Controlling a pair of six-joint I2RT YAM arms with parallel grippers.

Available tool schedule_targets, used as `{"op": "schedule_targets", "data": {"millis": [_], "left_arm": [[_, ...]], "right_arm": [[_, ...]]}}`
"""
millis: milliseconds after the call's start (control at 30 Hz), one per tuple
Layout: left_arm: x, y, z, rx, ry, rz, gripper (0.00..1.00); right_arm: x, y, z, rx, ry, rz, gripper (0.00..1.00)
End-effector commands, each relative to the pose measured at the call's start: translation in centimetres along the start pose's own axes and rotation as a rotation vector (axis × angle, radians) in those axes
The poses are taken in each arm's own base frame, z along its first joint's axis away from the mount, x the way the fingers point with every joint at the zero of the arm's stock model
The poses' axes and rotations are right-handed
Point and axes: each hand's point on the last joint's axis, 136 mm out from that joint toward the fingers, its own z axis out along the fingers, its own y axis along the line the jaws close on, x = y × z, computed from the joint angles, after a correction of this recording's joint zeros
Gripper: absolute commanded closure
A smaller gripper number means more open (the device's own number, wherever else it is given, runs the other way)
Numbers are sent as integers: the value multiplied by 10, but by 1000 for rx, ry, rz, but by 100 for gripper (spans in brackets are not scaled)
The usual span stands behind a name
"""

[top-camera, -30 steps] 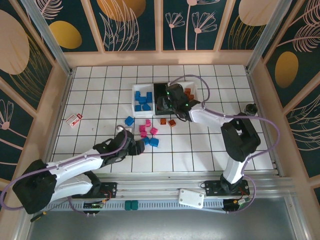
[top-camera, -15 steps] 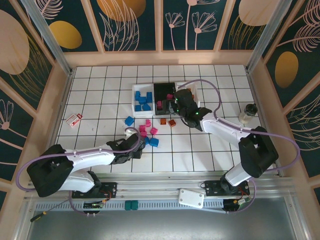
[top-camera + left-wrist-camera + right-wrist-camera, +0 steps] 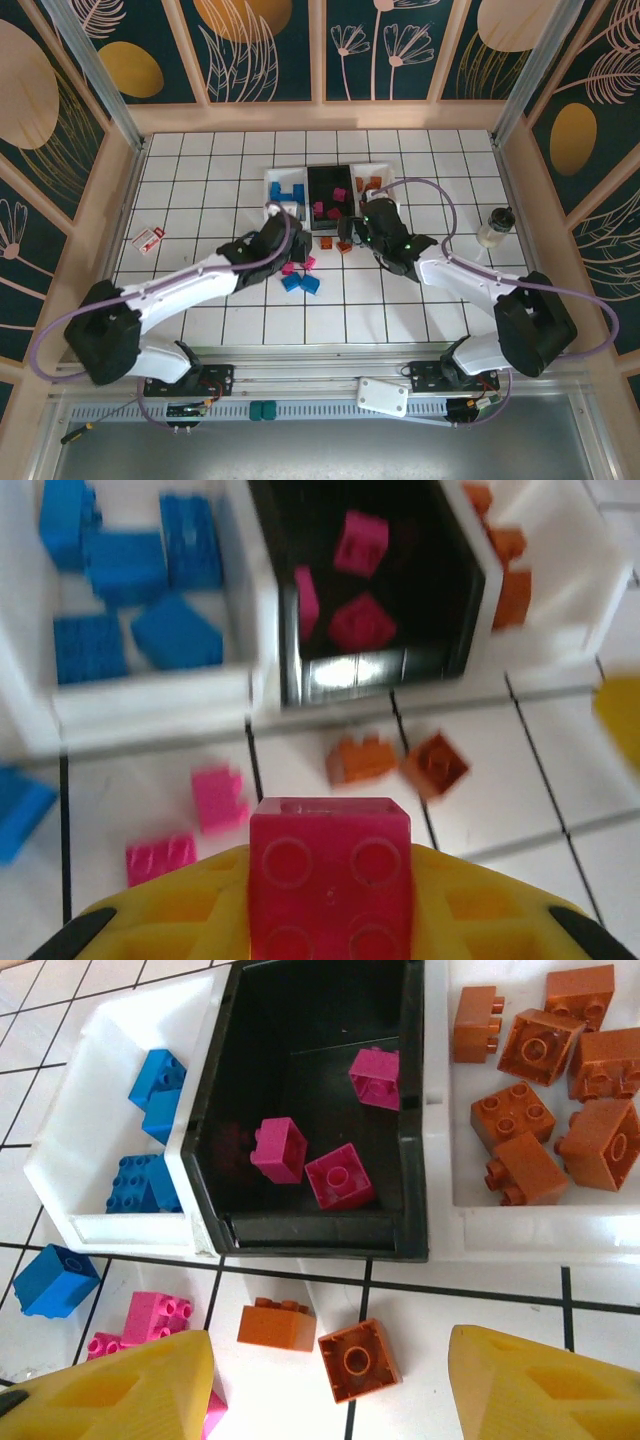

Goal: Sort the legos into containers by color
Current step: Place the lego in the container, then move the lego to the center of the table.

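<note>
The left gripper (image 3: 330, 910), spread wide down among the loose legos a second ago, is now pinching a pink brick (image 3: 330, 860). It has swung up toward the trays and hangs just short of the black tray (image 3: 380, 670), where three pink bricks already lie, so this one looks ready for the drop. The right gripper (image 3: 330, 1385), fingers spread and empty, has backed off the trays. It hovers over two orange bricks (image 3: 277, 1323) on the tiles just in front of the black tray. Loose blue bricks (image 3: 300, 285) wait nearer the arms.
</note>
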Motion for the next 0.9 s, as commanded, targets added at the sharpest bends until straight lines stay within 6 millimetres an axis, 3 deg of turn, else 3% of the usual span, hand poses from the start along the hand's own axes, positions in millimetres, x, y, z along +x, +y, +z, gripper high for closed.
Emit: {"op": "schedule_targets", "data": {"millis": [0, 100, 233, 433, 500, 667, 867], "left_arm": [[-35, -16, 28, 15, -31, 63, 68], [-52, -26, 63, -8, -8, 90, 69], [-71, -17, 107, -61, 6, 79, 71], [-97, -15, 152, -110, 13, 78, 71], [-102, -16, 159, -113, 15, 70, 66], [-122, -29, 156, -71, -11, 56, 41], [-154, -47, 103, 22, -101, 22, 16]], "right_arm": [[4, -5, -7, 14, -16, 31, 36], [13, -10, -10, 20, 1, 32, 37], [23, -13, -15, 18, 13, 40, 37], [38, -2, -16, -37, 55, 25, 36], [41, 4, -17, -53, 63, 8, 36], [52, 16, -16, -87, 97, -21, 35], [62, 35, -8, -126, 129, -51, 34]]}}
